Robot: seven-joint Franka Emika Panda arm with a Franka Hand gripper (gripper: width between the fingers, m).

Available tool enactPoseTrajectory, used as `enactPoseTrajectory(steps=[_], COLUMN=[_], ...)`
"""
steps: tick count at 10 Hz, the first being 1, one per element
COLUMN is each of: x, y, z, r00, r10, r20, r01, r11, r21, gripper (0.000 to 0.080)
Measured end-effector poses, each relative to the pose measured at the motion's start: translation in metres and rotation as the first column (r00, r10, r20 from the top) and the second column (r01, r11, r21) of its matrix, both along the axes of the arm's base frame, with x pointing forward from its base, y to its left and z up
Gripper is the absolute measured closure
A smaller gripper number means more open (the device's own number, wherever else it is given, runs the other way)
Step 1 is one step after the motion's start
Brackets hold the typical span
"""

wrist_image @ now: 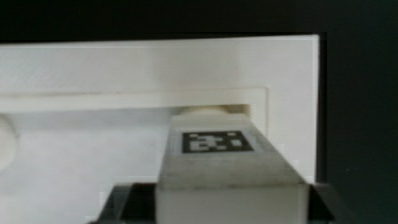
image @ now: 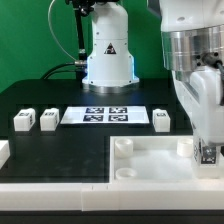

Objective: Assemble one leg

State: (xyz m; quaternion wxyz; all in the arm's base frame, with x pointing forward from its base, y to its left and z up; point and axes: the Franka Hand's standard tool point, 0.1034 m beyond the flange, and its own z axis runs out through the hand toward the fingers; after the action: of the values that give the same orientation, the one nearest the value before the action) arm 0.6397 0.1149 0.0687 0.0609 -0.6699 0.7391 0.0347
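Black table [image: 60, 98] carries three spare legs [image: 47, 120]; the hand [image: 207, 155] grips a leg [wrist_image: 219, 150] over the tabletop [image: 150, 160].

The arm [image: 190, 60] is white and rounded, with a ribbed silver-grey band at the wrist. Its base [image: 108, 55] is a white dome with a black triangular mark and a blue-lit rim. Black cables [image: 75, 35] hang beside it. The fingers [image: 207, 152] look dark.
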Motion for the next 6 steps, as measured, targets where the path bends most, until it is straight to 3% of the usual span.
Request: enactPoseTrajectory(steps=[1,4,6], x=[0.0004,0.0008,0.0006], y=[0.0024,0.0025,0.0031], z=[0.0004,0.001,0.0008], r00=[0.989,0.941,0.957], r10=[-0.15,-0.337,-0.288], r20=[-0.017,-0.039,-0.025], r01=[0.15,0.338,0.289], r11=[0.989,0.941,0.957], r21=[0.005,0.021,0.011], gripper=[0.0509,0.0509,0.0509])
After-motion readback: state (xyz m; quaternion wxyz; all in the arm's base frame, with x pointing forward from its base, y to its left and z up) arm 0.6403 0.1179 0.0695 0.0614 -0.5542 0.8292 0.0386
